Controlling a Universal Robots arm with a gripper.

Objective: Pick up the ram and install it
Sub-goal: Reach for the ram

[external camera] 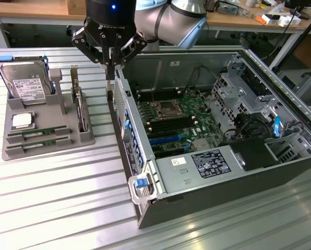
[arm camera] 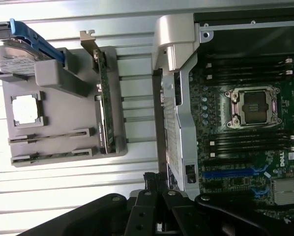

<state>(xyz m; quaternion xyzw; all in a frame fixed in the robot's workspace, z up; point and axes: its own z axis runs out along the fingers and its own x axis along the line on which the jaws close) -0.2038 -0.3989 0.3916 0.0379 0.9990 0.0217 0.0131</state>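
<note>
Two ram sticks, thin green boards with white labels, lie in the front slots of a grey holder tray [external camera: 67,143]: one ram stick [external camera: 38,133] sits behind the other [external camera: 39,144]. The wrist view shows the same ram sticks [arm camera: 51,135] [arm camera: 51,156] on the tray [arm camera: 68,110]. My gripper [external camera: 111,73] hangs shut with nothing between its fingers. It is above the gap between the tray and the open computer case [external camera: 145,208], by the case's left wall. Its black fingertips [arm camera: 151,181] show in the wrist view. Empty black memory slots [external camera: 168,125] flank the CPU socket [external camera: 163,108].
The tray also carries a silver hard drive [external camera: 25,86], a square CPU chip [external camera: 21,121] and an upright expansion card [external camera: 80,109]. The case holds a power supply [external camera: 197,166], drive cages [external camera: 244,88] and cables. The table is ribbed metal [external camera: 56,203]. A cluttered bench stands behind.
</note>
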